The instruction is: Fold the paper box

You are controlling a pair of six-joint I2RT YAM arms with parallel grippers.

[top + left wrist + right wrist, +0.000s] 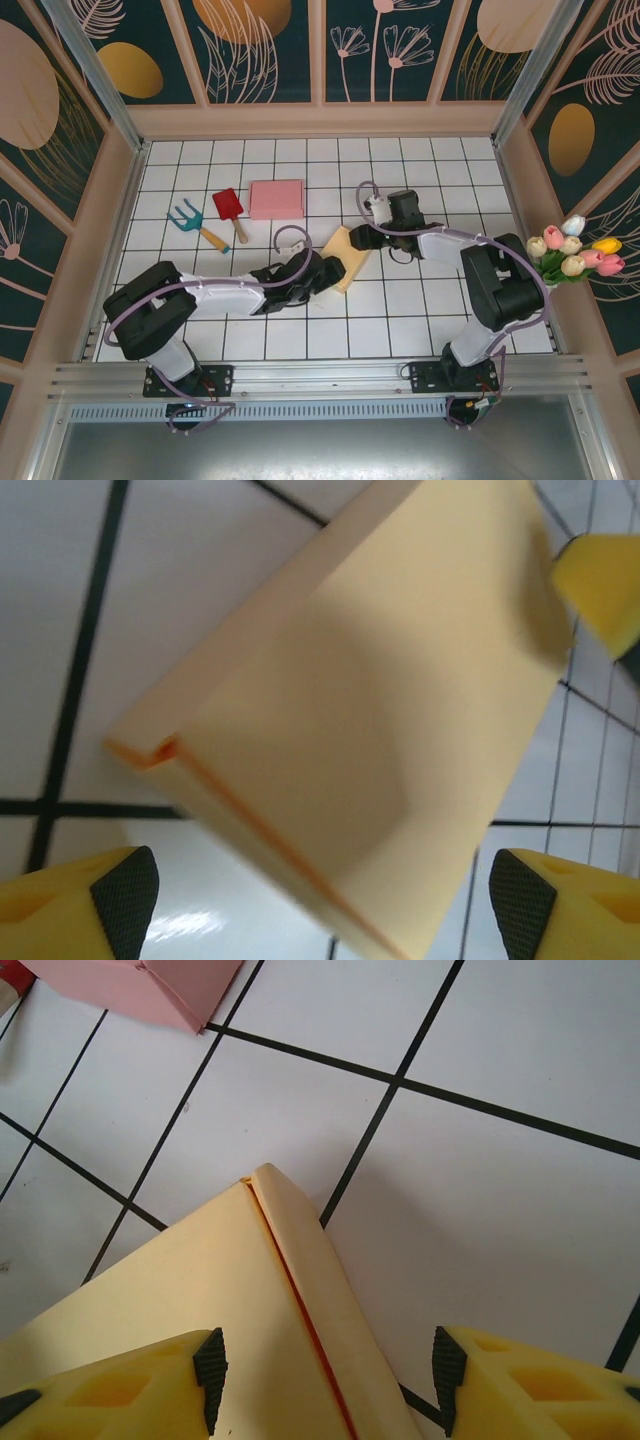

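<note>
Cream paper box (347,258) near the centre of the tiled surface (400,310), lying between the two arms. Left pincer (325,900) — jaws wide, the box's open end just ahead of them. Right pincer (328,1380) — jaws apart, astride the box's folded flap edge.

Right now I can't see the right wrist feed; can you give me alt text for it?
A cream paper box rises from the bottom edge to a corner, its folded flap lying between the open yellow fingers of the right pincer. Behind it is the white tiled table, with the corner of a pink box at top left.
</note>
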